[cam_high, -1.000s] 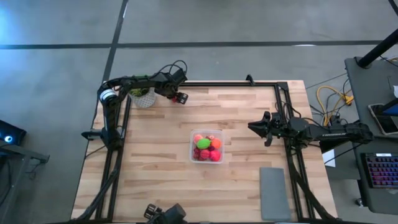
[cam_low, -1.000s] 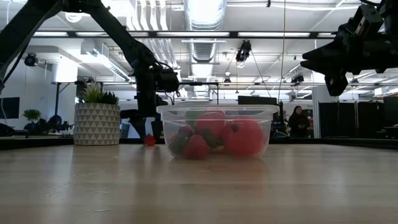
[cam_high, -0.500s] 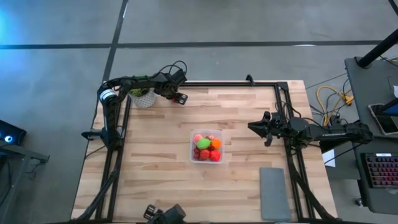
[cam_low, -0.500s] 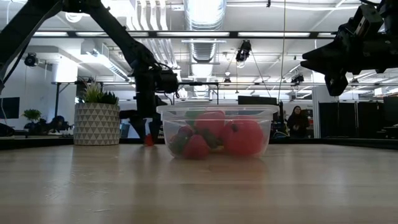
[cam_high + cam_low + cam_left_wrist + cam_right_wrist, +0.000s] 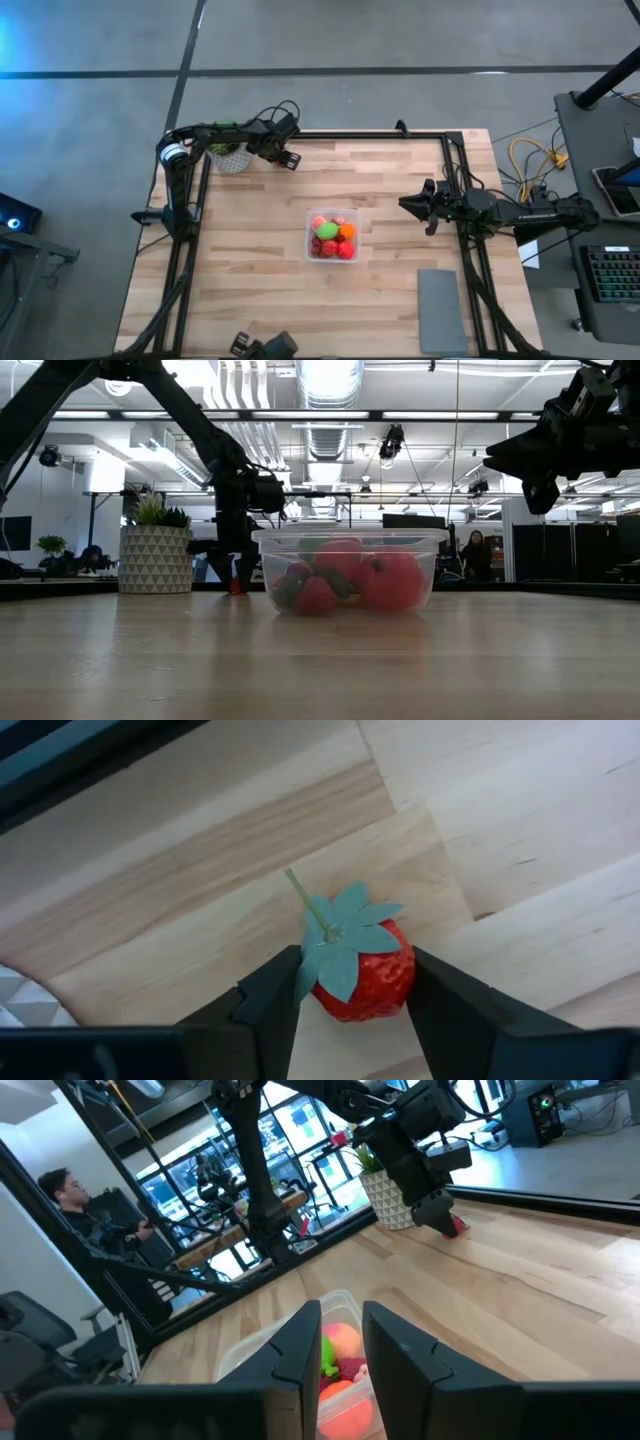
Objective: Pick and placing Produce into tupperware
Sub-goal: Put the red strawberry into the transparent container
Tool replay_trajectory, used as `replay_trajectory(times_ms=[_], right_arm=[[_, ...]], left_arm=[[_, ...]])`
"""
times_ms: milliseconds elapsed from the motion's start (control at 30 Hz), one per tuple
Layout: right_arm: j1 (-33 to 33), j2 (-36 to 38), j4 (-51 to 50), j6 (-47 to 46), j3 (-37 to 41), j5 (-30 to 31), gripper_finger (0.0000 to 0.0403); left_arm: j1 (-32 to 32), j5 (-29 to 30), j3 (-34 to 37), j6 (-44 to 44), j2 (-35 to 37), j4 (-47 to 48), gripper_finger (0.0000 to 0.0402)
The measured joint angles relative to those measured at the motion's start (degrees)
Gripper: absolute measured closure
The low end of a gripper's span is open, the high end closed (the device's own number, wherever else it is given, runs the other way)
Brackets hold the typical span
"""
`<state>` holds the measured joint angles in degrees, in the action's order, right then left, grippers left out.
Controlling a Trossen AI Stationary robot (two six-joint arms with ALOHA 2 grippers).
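A small red strawberry [image 5: 372, 982] with a green leaf cap and stem lies on the wood at the table's far left, beside the plant pot [image 5: 230, 155]. My left gripper [image 5: 290, 160] [image 5: 357, 963] stands over it, shut on it. In the low view the strawberry [image 5: 237, 588] shows at table level between the fingers. The clear tupperware [image 5: 333, 236] [image 5: 350, 570] sits mid-table, holding red, pink and orange fruits and a lime-green piece [image 5: 326, 230]. My right gripper [image 5: 405, 205] [image 5: 342, 1320] hovers to the container's right, narrowly open and empty. My left gripper pinches the strawberry's red body [image 5: 400, 982] between its two fingers, one on each side. The fingers come from above, pointing down. The strawberry lies on the table, its leaf cap [image 5: 345, 935] and stem toward the camera.
The triangle-patterned plant pot [image 5: 155, 558] stands close to the left gripper, at the far-left corner. A flat grey pad [image 5: 440, 310] lies near the table's right near corner. Bare wood surrounds the container. People [image 5: 60, 1190] are in the room beyond.
My left gripper has come down over the strawberry and shifted slightly toward the plant pot. The strawberry lay between the open fingers a second ago and they have now closed on it. The right arm and the container have kept still.
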<state>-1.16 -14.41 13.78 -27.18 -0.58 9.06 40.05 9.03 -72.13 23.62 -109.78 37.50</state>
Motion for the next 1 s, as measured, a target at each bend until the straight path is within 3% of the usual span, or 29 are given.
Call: replay_trajectory(times_ms=[400, 633, 867, 900, 1000], right_arm=[[0.0, 0.0, 0.0, 0.0, 0.0, 0.0, 0.0325], [-0.01, 0.02, 0.0, 0.0, 0.0, 0.0, 0.0334], [0.0, 0.02, 0.0, 0.0, 0.0, 0.0, 0.033], [0.01, 0.0, 0.0, 0.0, 0.0, 0.0, 0.0328], [0.01, 0.02, -0.02, -0.02, 0.0, 0.0, 0.0324]], left_arm=[[-1.41, -1.85, -0.64, 0.02, 0.02, -0.96, 0.0243], [-6.66, -12.23, -0.88, -2.83, 5.05, -1.37, 0.0243], [-18.92, -26.22, -0.82, -14.1, 13.61, -2.59, 0.0243], [-20.86, -23.36, -0.8, -13.92, 14.51, -2.66, 0.0243], [-25.62, -4.81, -0.71, -11.63, 15.52, -1.61, 0.0243]])
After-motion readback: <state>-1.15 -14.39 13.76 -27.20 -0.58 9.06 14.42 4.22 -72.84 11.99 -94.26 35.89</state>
